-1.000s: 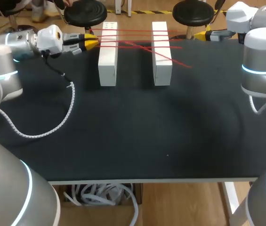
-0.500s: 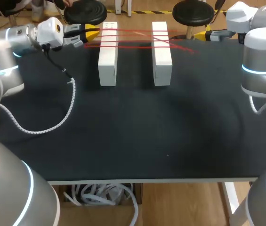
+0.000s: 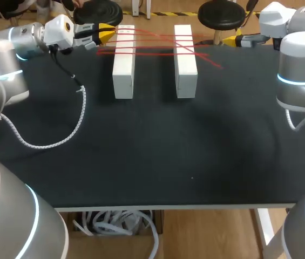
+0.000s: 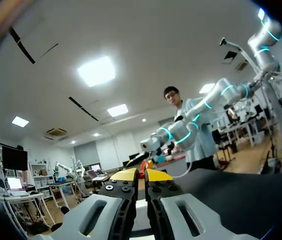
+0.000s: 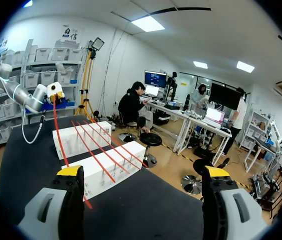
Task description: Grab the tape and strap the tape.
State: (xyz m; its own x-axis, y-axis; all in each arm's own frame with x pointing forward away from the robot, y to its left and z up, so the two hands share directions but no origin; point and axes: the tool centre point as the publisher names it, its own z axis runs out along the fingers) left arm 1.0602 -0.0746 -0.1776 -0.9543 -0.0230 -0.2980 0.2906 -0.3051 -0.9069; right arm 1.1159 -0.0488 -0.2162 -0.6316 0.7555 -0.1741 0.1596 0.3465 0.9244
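The red tape (image 3: 147, 52) is already crossing the white blocks (image 3: 123, 70) several times at the table's (image 3: 152, 151) 12 o'clock. The left end effector (image 3: 104, 35), at 11 o'clock, is pinching the tape shut. The right end effector (image 3: 233, 40), at 1 o'clock, is gaping wide and empty. Judging by this, the final wraps and the fastening are likely remaining.

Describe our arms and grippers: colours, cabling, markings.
Left arm and right arm: silver-grey, glowing cyan joint rings. White wrist housing on the left, white spiral-wrapped cable trailing from it. Left gripper and right gripper: grey fingers, yellow tips.
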